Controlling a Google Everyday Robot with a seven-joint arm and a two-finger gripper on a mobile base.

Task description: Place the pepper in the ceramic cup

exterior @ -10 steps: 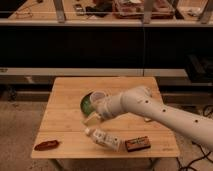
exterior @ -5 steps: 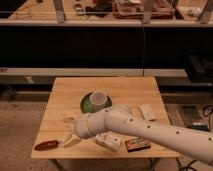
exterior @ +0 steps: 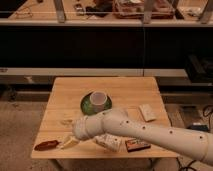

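Wooden table (exterior: 65, 100) | hand (exterior: 68, 142) at front edge | pepper (exterior: 46, 145) just beside it

The pepper (exterior: 46, 145) is dark red-brown, at the near left of the light wood desk (exterior: 125, 87). The pincer (exterior: 68, 142) just right of it is pale cream. The ceramic cup (exterior: 98, 99) is white, on a dark green plate (exterior: 85, 107). The arm (exterior: 150, 132) is white with small dark dots.
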